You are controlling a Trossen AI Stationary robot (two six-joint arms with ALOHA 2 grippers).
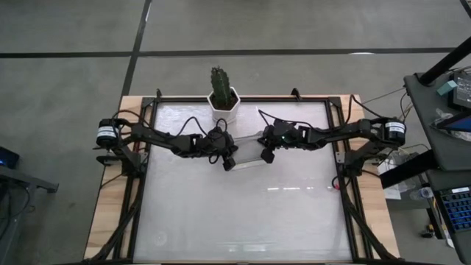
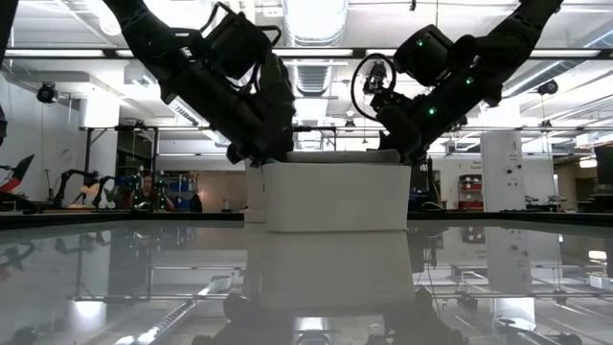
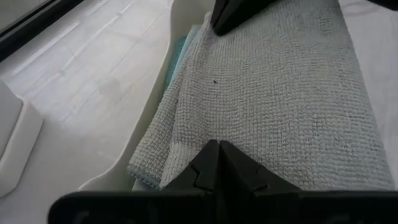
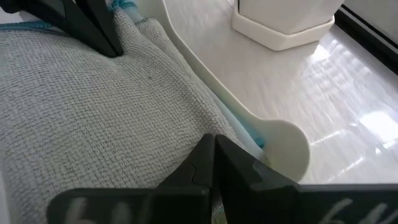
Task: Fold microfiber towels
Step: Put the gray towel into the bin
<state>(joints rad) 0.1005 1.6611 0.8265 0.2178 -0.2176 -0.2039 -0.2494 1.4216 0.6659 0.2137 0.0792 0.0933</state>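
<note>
The bench (image 1: 243,213) carries a white tray (image 2: 335,196) near its far edge, and everything else sits around that tray. Just behind the tray stands a white hexagonal pot (image 1: 223,101) holding a cactus (image 1: 219,82). The two dark arms reach in from either side and meet over the tray.

Inside the tray lies a stack of microfiber towels. The grey towel (image 3: 273,106) is on top and covers most of the tray's inside; a strip of the pale teal towel (image 3: 176,53) shows beneath it along the tray's wall.

The left end effector (image 3: 217,152) is at the tray's left end, its fingers pressed fully together with their tips on the grey towel's edge; whether any cloth is pinched between them cannot be told. The right end effector (image 4: 212,149) is at the tray's right end, likewise closed tight, tips down on the grey towel's opposite edge near the tray's rounded corner.
</note>
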